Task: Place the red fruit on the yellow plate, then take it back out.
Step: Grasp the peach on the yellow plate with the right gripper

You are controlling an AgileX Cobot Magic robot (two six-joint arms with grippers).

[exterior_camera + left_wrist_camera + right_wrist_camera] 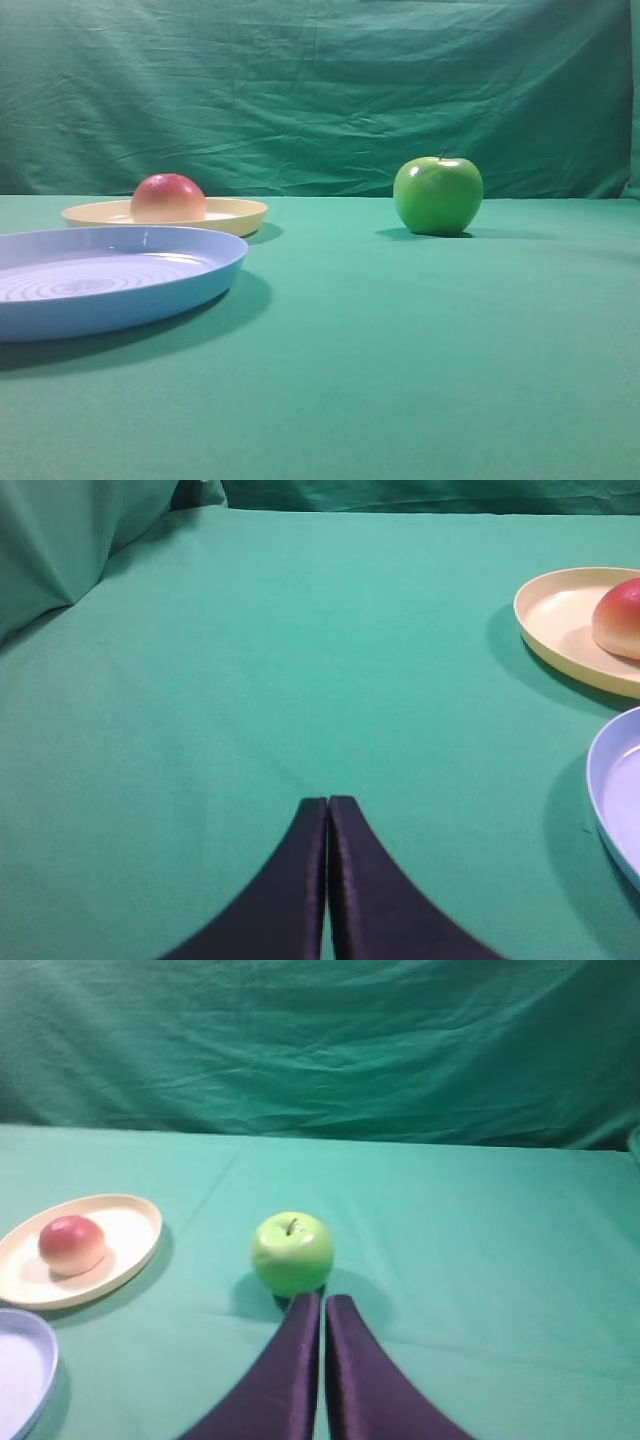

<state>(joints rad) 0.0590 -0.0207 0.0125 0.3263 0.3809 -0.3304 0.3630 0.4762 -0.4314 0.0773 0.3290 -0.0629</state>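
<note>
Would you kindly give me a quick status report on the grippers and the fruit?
Left gripper shut, empty. Right gripper shut, empty, just in front of glossy green apple. Small round red fruit sitting on shallow pale yellow plate. Nothing blocking it.

The fruit (167, 197) is showing red fading to peach on a cream-yellow plate (235, 215); the apple (437, 195) is gleaming glossy green; the second plate (120, 295) is showing light blue with ringed grooves; the cloth (400, 350) is lying green.

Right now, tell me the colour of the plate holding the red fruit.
Pale cream-yellow plate; the red fruit sits on it. Clearest in the right wrist view.
</note>
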